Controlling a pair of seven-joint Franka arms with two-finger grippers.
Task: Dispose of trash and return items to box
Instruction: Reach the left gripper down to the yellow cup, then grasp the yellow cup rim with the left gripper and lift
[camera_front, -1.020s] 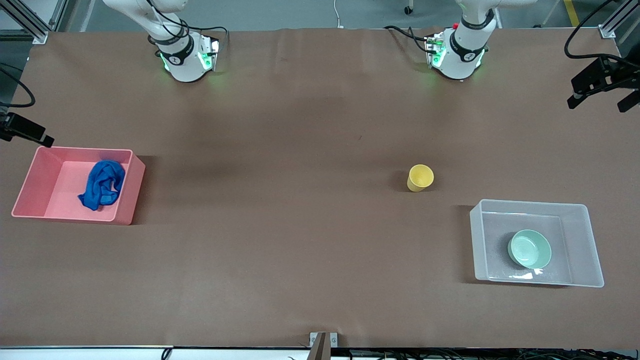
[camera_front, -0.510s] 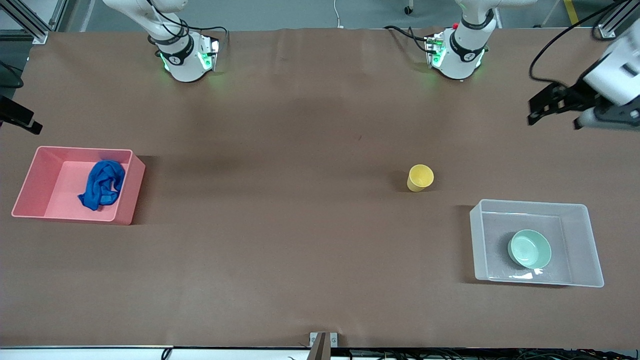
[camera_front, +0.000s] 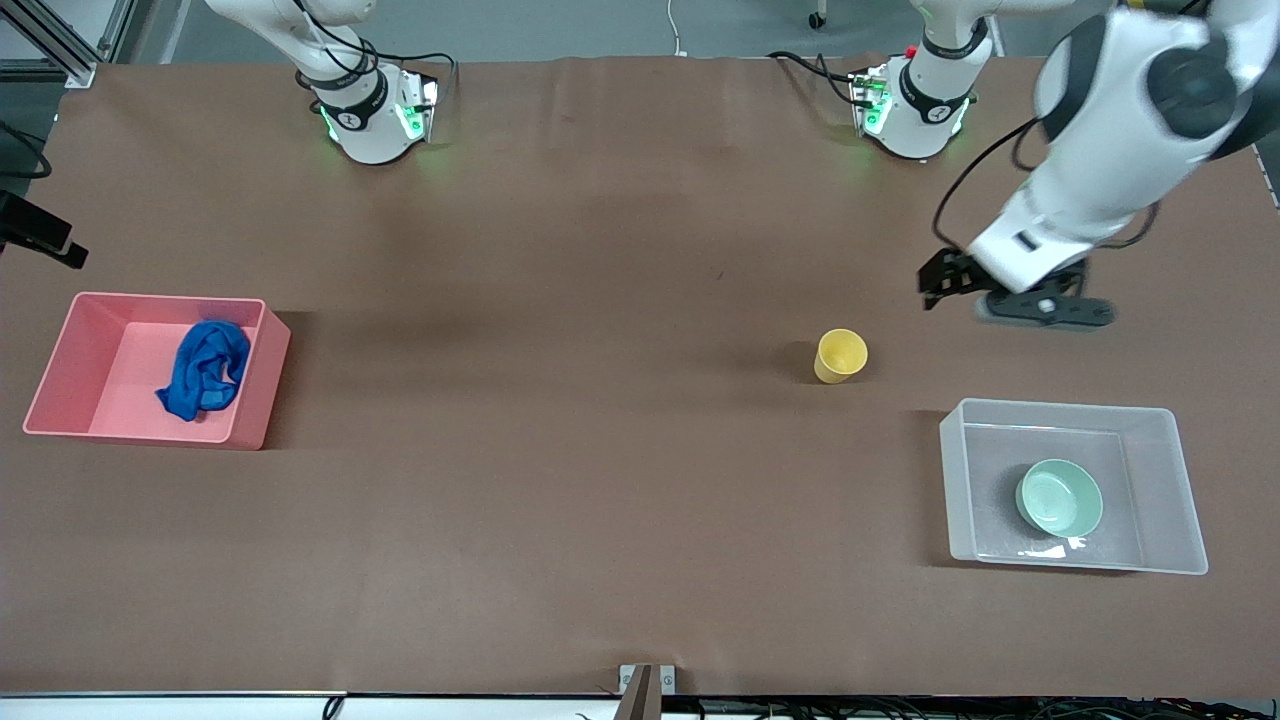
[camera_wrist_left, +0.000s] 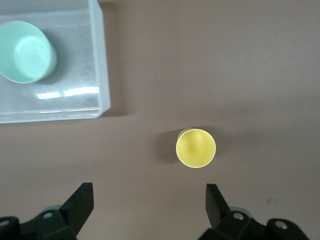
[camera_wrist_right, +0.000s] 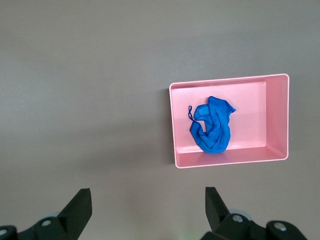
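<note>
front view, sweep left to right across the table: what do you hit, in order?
Pink bin with the blue rag inside → yellow cup → left claw, open, up in the air → clear box holding the green bowl.

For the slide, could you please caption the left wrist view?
Open left end effector hovers near the upright yellow cup; mint bowl sits in clear box.

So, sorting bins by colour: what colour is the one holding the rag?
Pink bin, clearest in the right wrist view.

arms: white shells, black joint bands | bases: green lights, black cables | claw (camera_wrist_left: 147, 207): black fingers
</note>
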